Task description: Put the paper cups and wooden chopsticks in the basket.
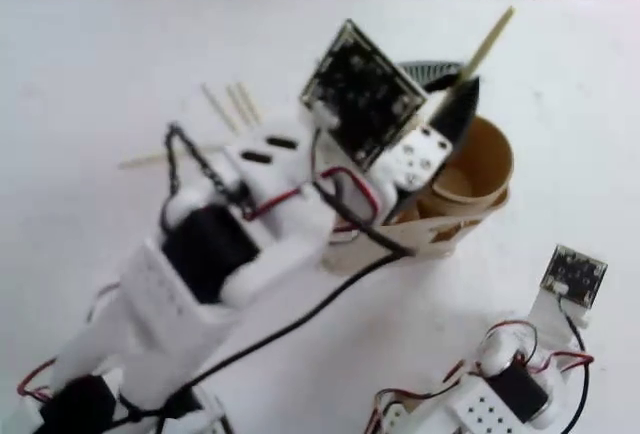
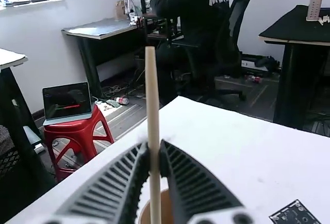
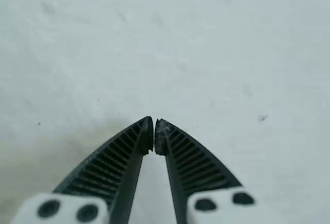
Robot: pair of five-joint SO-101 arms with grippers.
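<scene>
My left gripper (image 1: 452,94) is shut on a wooden chopstick (image 1: 490,39), which sticks up past the fingertips. In the left wrist view the chopstick (image 2: 151,95) stands upright, pinched at my left gripper (image 2: 153,154), with a brown cup rim (image 2: 166,208) just below. Stacked paper cups (image 1: 472,182) with brown insides sit right under that gripper. The pale rim of the basket (image 1: 432,71) peeks out beneath it. Several loose chopsticks (image 1: 232,104) lie on the table at the far left. My right gripper (image 3: 154,131) is shut and holds nothing, low over the bare table.
The white table (image 1: 100,74) has free room at the far left and right. The right arm (image 1: 510,394) rests at the near right edge. The left arm's body and cables (image 1: 230,244) cover the middle. Desks, a red stool (image 2: 77,136) and a seated person lie beyond the table.
</scene>
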